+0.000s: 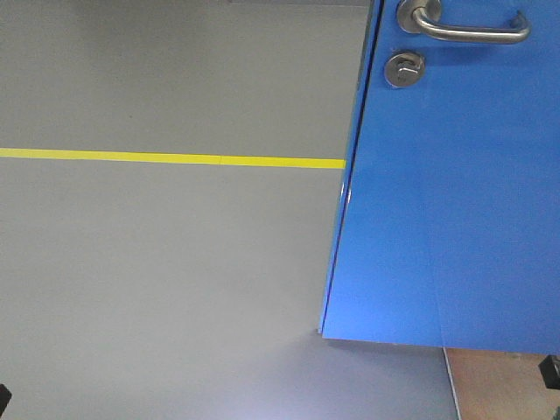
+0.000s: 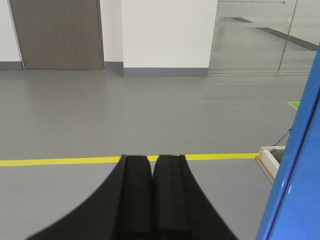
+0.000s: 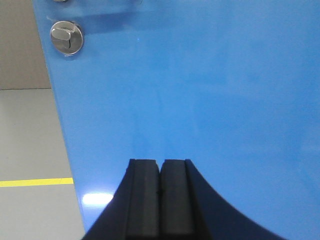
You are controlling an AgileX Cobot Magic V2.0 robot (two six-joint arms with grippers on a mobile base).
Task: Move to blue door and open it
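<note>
Right now the blue door (image 1: 446,192) fills the right half of the front-facing view, its glossy panel swung so that its free edge runs down beside bare grey floor (image 1: 166,262). High on the door a silver lever handle (image 1: 468,28) juts across the panel, and just below the handle's round base sits a round silver lock (image 1: 404,68). A yellow line (image 1: 166,158) on the floor runs straight up to the door's edge and stops there; below the door's bottom edge a patch of tan flooring (image 1: 499,385) shows. In the left wrist view the left hand (image 2: 151,167) is pressed fully together — its two black fingers (image 2: 137,195) touch along their length and hold nothing — and it points past the door's edge toward open floor, with the door a blue strip (image 2: 300,180) off to its right. Beyond the door's edge in that view stand a white wall (image 2: 167,35) and a brown door (image 2: 57,32), far back. In the right wrist view the right hand (image 3: 160,170) is likewise clamped together and holding nothing, facing the door panel (image 3: 210,90) squarely — whether its tips touch the door I cannot tell. The lock (image 3: 66,38) lies up and to the left of that hand on the door.
</note>
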